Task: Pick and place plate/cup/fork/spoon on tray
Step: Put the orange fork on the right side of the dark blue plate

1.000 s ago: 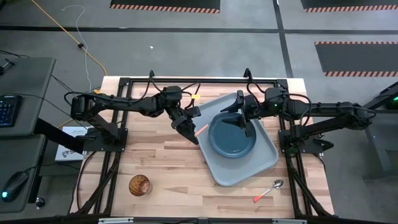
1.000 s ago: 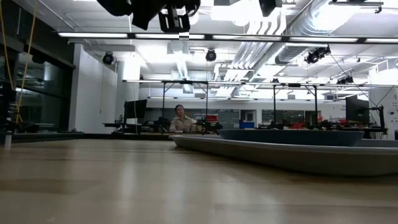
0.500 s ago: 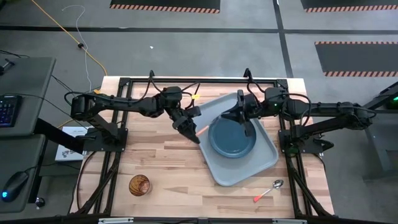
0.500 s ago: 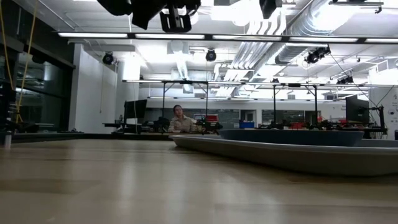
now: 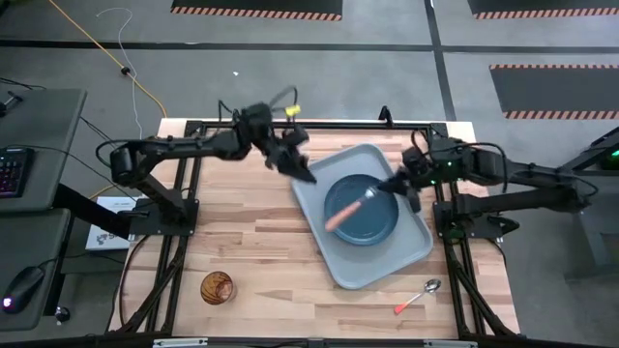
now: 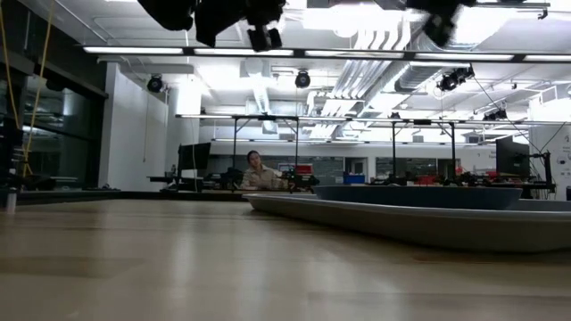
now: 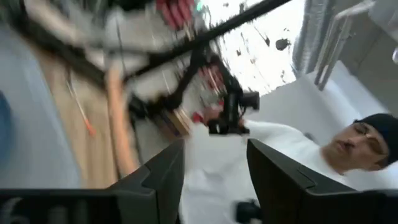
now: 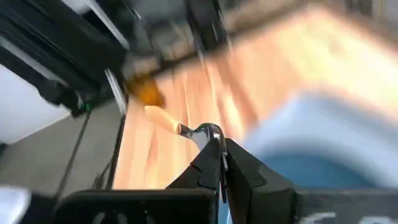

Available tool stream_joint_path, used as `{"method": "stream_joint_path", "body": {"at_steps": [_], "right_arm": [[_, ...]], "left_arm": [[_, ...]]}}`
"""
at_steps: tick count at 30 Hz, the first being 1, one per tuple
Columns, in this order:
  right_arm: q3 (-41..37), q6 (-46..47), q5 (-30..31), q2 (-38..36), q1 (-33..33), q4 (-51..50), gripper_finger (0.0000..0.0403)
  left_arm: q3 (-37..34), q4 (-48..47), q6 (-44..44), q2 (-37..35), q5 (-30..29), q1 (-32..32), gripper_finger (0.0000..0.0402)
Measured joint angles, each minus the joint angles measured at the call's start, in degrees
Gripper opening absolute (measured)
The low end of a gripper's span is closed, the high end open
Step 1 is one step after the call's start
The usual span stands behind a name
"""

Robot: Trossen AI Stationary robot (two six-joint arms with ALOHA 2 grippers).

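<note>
The fork (image 5: 346, 212), orange-handled, hangs over the dark teal plate (image 5: 372, 224). My right gripper (image 5: 395, 187) is shut on it, coming in from the table's right side. The plate lies in the pale grey-blue tray (image 5: 338, 269); both also show in the low view, the plate (image 6: 419, 195) in the tray (image 6: 401, 225). My left gripper (image 5: 302, 172) is open with nothing between its fingers (image 7: 160, 182), over the tray's far left corner. The brown cup (image 5: 217, 287) stands near the front left. The spoon (image 5: 418, 296) lies on the wood near the tray's front right. My right gripper pinches the fork's silver metal end (image 8: 208, 132) between its two fingertips. The fingers reach in from the table's right and lie roughly along the fork. The orange handle (image 8: 160, 119) sticks out past the fingertips toward the table's left and near side, above the plate.
Black frame rails (image 5: 184, 208) run along the table's left, right and far sides. A person in white (image 7: 348, 155) shows beyond the table in the left wrist view. Bare wood (image 5: 261, 251) lies between the cup and the tray.
The fork has passed from my left gripper to my right. My right gripper shut on its metal end and drew back toward the table's right edge, carrying the fork over the plate. My left gripper opened, let go and pulled away toward the far edge.
</note>
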Motion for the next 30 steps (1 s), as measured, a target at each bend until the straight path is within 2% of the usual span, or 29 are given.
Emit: {"method": "stream_joint_path", "body": {"at_steps": [4,8,13,18,21,24,30], "right_arm": [[0.0,13.12,-0.42,-2.28,5.04,-16.63,0.0001],[-0.65,28.25,1.1,-2.39,14.53,-25.99,0.0001],[-6.6,48.03,6.73,-3.37,29.46,-24.41,0.0],[-15.47,65.17,20.02,-5.67,40.78,-15.47,0.0],[-20.31,71.65,24.59,-6.09,43.63,-11.24,0.0],[-23.82,76.73,26.7,-6.1,44.95,-9.9,0.0],[-27.72,81.13,28.74,-6.19,45.1,-8.56,0.0]], "left_arm": [[4.63,-0.07,8.18,-0.02,-4.07,4.1,0.0163],[7.21,-0.2,15.46,-0.08,-9.86,5.71,0.0161],[7.45,-1.55,18.82,-0.52,-11.46,6.17,0.0161],[7.43,-2.81,21.42,-2.1,-13.19,6.89,0.0161],[7.43,-2.72,21.88,-2.56,-15.33,6.97,0.0161],[7.41,-2.79,22.36,-2.81,-15.86,7.17,0.0161],[7.41,-2.78,21.95,-2.86,-16.68,6.87,0.0161]]}}
